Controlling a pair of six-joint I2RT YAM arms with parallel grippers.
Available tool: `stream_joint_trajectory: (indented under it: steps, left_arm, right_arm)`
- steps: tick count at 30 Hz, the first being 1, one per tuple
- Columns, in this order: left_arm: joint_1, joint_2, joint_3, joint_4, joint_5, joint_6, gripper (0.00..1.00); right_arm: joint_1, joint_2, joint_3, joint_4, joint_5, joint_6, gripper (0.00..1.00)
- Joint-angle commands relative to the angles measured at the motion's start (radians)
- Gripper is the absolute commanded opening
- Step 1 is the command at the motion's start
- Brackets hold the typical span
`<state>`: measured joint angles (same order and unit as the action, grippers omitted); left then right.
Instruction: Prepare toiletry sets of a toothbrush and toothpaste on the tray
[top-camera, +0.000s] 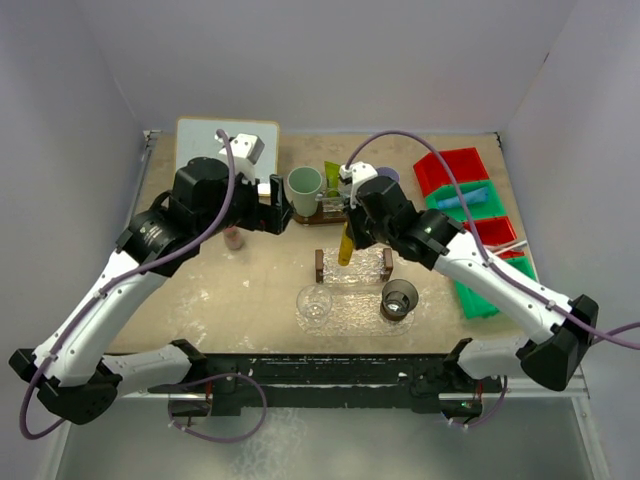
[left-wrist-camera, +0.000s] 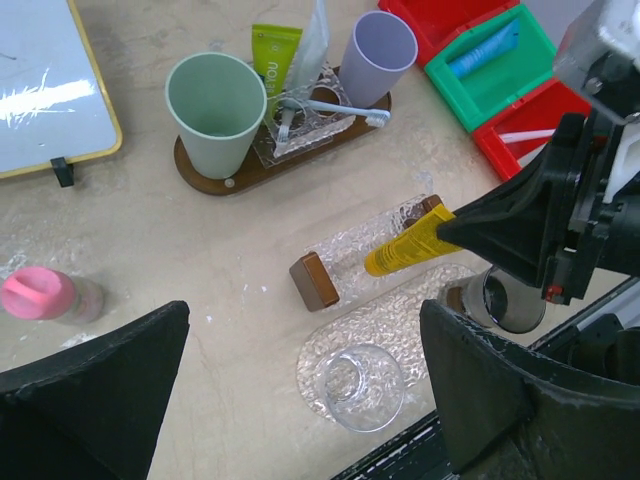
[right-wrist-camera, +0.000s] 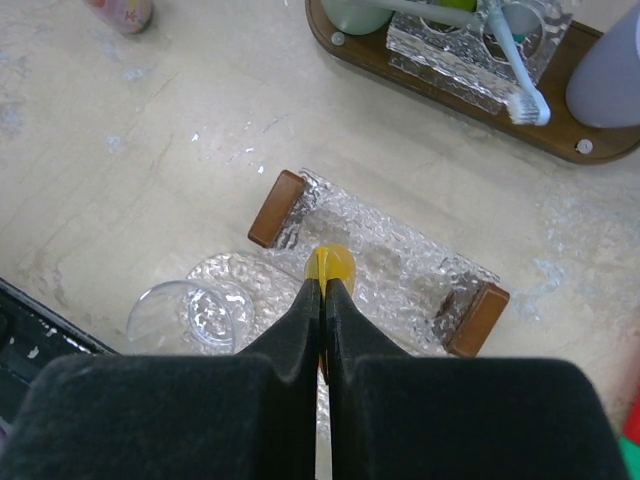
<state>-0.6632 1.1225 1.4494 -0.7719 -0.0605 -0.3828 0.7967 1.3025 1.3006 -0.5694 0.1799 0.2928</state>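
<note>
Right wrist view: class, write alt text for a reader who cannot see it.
The right tool, shut on a yellow tube, hangs over a clear rack with brown ends. A clear cup stands beside it.

Beige table with clear tray

Pink-capped bottle on beige table, white framed board back left, red bin beside green bin.

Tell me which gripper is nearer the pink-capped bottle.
Left. The left gripper hovers beside the pink-capped bottle; the right gripper is farther away over the clear rack, holding the yellow toothpaste tube.
</note>
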Motion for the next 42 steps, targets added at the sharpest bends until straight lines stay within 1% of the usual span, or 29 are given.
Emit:
stream_joint_trajectory:
  steps: [1, 8, 22, 25, 35, 38, 42]
  left_arm:
    - [0.006, -0.033, 0.025, 0.021, -0.049, -0.010, 0.93]
    - [0.007, -0.047, 0.028, 0.020, -0.075, -0.010, 0.93]
    - [0.007, -0.048, 0.019, 0.019, -0.079, 0.009, 0.93]
    - [0.007, -0.045, 0.023, 0.017, -0.076, 0.014, 0.93]
    - [0.007, -0.044, 0.023, 0.017, -0.077, 0.017, 0.93]
    - [0.008, -0.046, 0.023, 0.019, -0.086, 0.016, 0.93]
    - [0.008, -0.053, 0.019, 0.018, -0.090, 0.010, 0.93]
  right_arm:
    - [0.032, 0.037, 0.045, 0.086, 0.037, -0.030, 0.00]
    - [0.076, 0.075, 0.049, 0.111, 0.060, -0.054, 0.00]
    - [0.082, 0.083, 0.002, 0.177, 0.070, -0.068, 0.00]
    - [0.082, 0.094, 0.008, 0.168, 0.075, -0.061, 0.00]
    - [0.082, 0.086, -0.012, 0.171, 0.079, -0.055, 0.00]
    - [0.082, 0.082, -0.021, 0.148, 0.086, -0.042, 0.00]
    - [0.082, 0.054, -0.073, 0.195, 0.091, -0.049, 0.00]
